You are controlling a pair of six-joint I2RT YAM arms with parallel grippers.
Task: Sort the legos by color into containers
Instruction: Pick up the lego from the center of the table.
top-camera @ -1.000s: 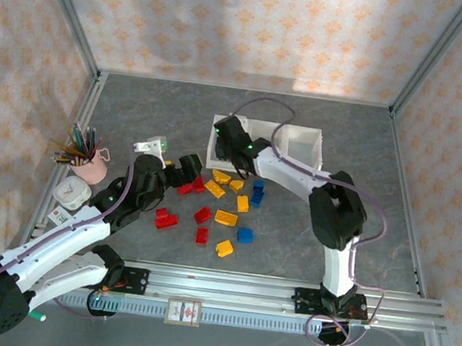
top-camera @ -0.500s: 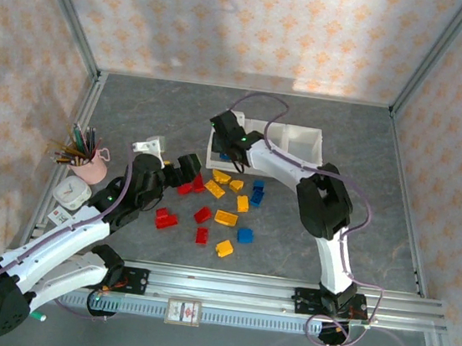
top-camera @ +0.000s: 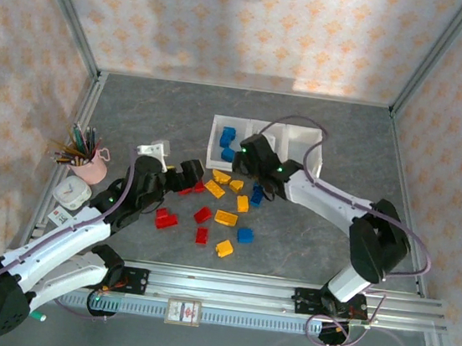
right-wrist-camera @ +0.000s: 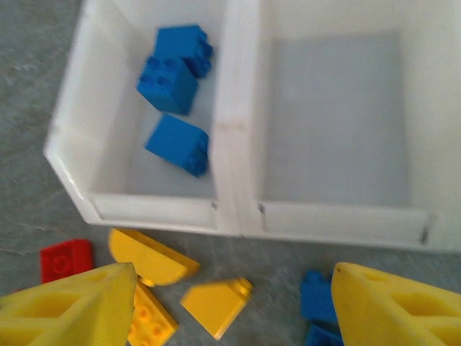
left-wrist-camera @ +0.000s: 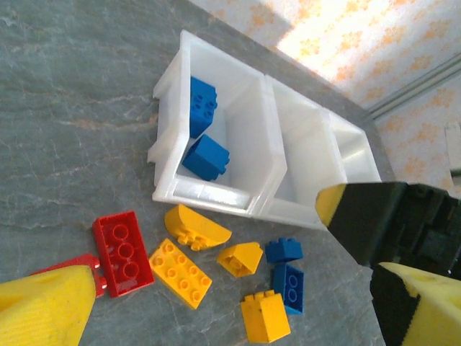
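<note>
- Top view: I see the containers [top-camera: 303,134] at upper centre, blue legos [top-camera: 228,135] in the left bin and loose legos [top-camera: 225,218] below.
- Left wrist: the left gripper [left-wrist-camera: 230,292] gapes wide, empty.
- Right wrist: the right gripper [right-wrist-camera: 234,292] is spread, holding nothing.

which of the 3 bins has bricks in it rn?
The leftmost bin, the one with blue bricks inside. The middle bin is bare; the rightmost bin shows none where visible.
</note>
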